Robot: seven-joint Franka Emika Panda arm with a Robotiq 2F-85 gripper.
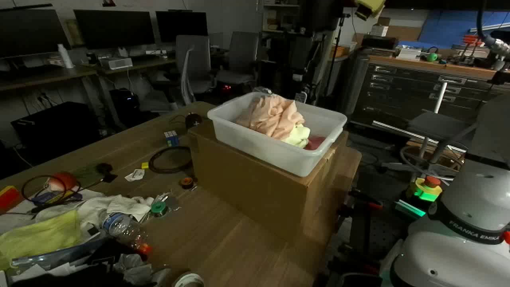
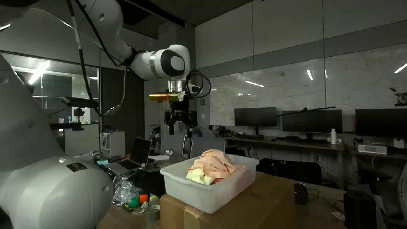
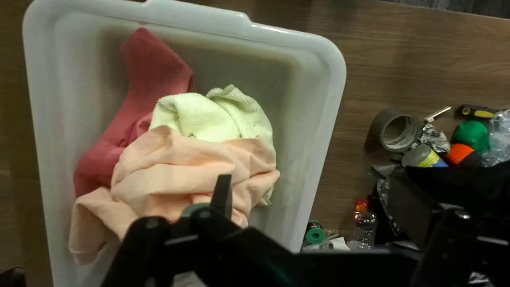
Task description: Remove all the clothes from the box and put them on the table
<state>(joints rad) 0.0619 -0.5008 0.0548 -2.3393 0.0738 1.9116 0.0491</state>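
The black pincer (image 3: 310, 175) is looming closest to the lens along the bottom of the wrist view, its two fingers (image 3: 222, 195) standing well apart with nothing between them. Past it, a white plastic box (image 3: 338, 71) is holding the clothes (image 2: 216, 165): a peach cloth (image 3: 175, 171) is bunching on top, a pale yellow-green cloth (image 3: 223, 115) is poking out from under it, and a red cloth (image 3: 153, 71) is stretching along one side, its long axis running roughly with the box's side walls. In both exterior views the box is resting on a cardboard carton (image 1: 247, 187), which is standing on the wooden desk (image 1: 223, 247). In an exterior view the pincer is hanging higher than the clothes, pointing straight down, touching no cloth. In the wrist view one finger is overlapping the peach cloth while the other is showing beyond the box's wall, against clutter (image 3: 426, 157) on the desk, so the gap is lining up with the wall more than with the clothes. The coming move is probably turning on that sideways offset, calling for a shift toward the clothes before lowering onto the peach cloth.
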